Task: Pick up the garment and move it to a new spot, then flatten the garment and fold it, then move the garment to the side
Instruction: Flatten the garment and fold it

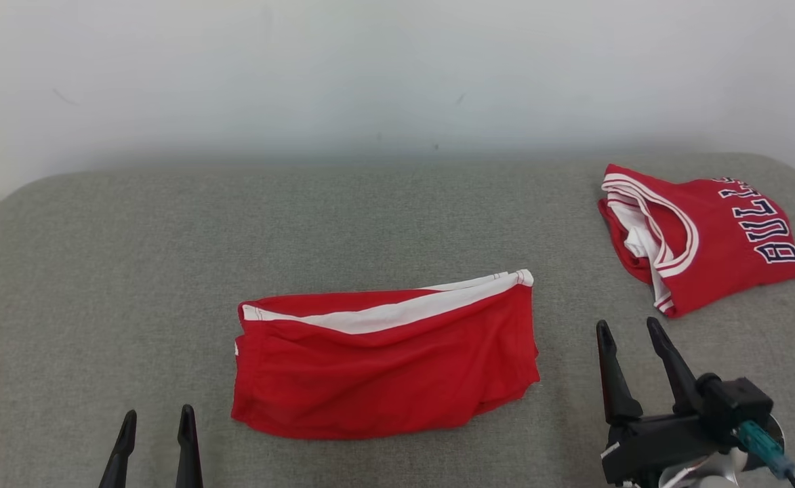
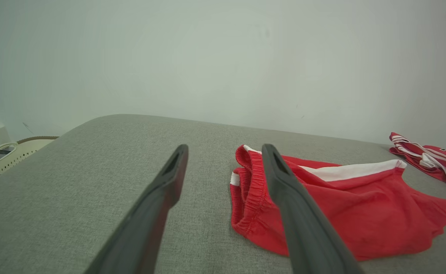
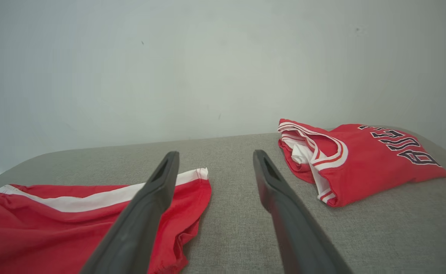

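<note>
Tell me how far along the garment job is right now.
Done: the jersey lies folded at the far right, and the red shorts look folded in half at the centre of the grey surface. In hand: nothing; left gripper and right gripper are both open, clear of cloth. Left: probably moving the shorts aside.

Dark tapered fingers [image 1: 613, 379], black wrist block [image 1: 732, 405] (teal connector [image 1: 763, 444]).

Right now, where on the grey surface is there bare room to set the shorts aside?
Widest bare patch: the grey surface left of the shorts, out to its left edge. Also the strip between shorts and wall. The right is crowded: folded jersey and right gripper.
</note>
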